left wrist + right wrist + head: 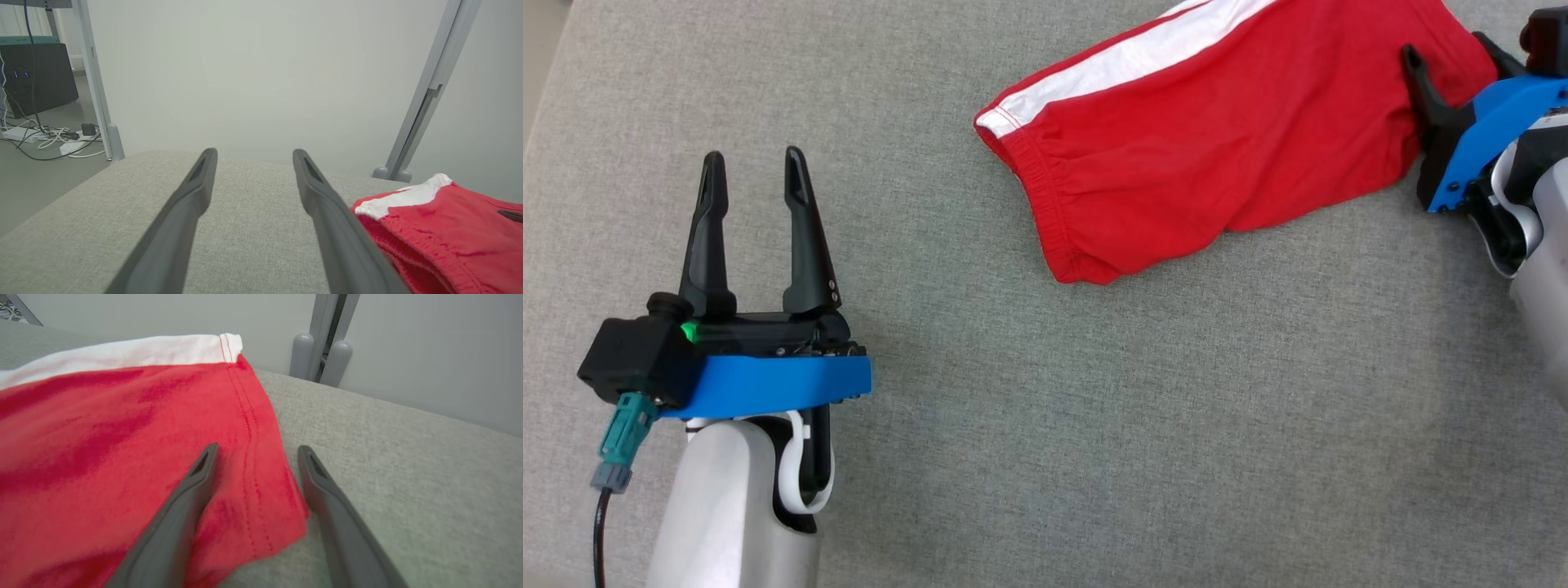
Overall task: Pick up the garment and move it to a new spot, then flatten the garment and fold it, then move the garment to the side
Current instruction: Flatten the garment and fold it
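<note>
The left gripper hovers at the lower left of the head view, over the bare grey fabric-covered desk. Its jaws are spread wide and hold nothing. Well to its right, at the far side of the desk, lie the red shorts (white side stripe, elastic waistband toward the left gripper). At their right end the right gripper has its jaws wide apart and empty, one finger over the red cloth and the other over the desk beside the stitched hem.
</note>
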Motion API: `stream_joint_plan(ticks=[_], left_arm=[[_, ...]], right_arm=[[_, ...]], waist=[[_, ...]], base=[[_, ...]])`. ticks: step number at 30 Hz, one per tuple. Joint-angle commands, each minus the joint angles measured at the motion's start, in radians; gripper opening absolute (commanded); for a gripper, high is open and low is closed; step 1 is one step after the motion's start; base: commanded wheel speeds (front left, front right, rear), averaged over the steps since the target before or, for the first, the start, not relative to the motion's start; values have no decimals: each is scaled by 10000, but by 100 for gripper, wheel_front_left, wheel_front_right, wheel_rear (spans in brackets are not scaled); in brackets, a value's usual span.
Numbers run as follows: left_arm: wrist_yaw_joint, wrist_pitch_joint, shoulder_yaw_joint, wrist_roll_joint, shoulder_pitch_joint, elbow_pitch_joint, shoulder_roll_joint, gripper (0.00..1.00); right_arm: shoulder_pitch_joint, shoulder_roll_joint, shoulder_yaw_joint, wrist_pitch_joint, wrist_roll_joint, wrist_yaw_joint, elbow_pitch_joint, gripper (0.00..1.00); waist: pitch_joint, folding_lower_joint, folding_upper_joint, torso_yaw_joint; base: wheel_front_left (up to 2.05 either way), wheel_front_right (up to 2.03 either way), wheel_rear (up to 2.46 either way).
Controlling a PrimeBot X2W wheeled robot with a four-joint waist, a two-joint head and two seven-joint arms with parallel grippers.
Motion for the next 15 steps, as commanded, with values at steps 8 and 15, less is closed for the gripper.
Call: stream_joint_plan(ticks=[8,15], left_arm=[[167,-43,91,79,336,-141,-20,100],[91,-43,296,273,395,81,-19,100]], right_arm=[[501,77,618,814,672,3,-121,0],[795,96,673,-101,1348,1,-715,0]], waist=[[-187,1,0,-108],[-664,1,0,-627]], base=[[0,0,0],[0,0,0]])
